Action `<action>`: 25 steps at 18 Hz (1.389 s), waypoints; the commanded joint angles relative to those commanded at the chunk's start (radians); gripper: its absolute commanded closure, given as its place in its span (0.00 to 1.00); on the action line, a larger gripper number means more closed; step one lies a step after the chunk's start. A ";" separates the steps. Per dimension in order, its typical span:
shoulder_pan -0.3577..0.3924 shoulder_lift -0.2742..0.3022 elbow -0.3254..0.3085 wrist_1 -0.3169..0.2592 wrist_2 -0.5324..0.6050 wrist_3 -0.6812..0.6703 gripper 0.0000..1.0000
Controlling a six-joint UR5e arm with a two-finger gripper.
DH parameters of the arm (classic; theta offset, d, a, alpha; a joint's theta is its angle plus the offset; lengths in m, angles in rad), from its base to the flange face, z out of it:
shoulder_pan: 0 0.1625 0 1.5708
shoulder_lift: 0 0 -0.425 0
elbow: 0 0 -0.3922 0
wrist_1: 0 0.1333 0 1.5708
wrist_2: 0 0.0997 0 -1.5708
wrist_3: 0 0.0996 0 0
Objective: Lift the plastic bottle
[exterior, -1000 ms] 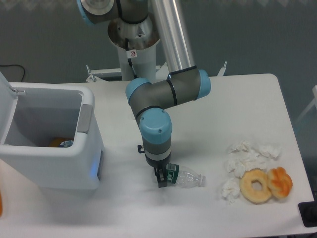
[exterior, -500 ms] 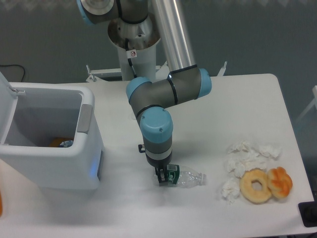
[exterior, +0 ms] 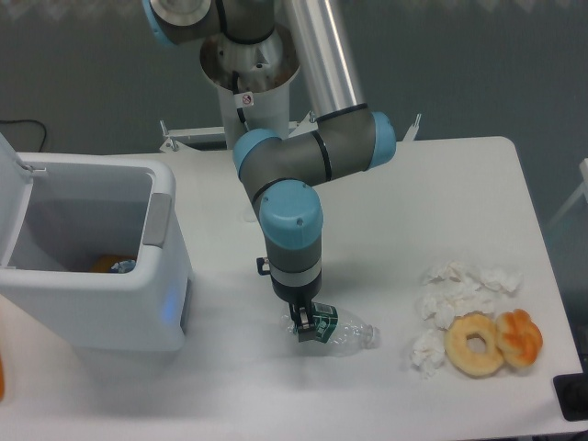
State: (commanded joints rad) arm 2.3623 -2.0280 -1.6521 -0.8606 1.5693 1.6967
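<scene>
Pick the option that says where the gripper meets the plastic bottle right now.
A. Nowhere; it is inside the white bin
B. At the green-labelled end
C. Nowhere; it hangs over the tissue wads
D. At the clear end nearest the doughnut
B: the gripper sits down on the dark green label end of the plastic bottle, whose clear body points right toward the tissue wads and the ring doughnut.
</scene>
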 joint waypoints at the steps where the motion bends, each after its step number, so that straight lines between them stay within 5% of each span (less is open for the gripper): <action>1: 0.000 0.005 0.006 -0.005 -0.008 -0.011 0.30; 15: 0.029 0.081 0.026 -0.061 -0.021 -0.032 0.39; 25: 0.064 0.110 0.117 -0.114 -0.198 -0.152 0.38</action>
State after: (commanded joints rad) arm 2.4267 -1.9175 -1.5356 -0.9741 1.3715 1.5448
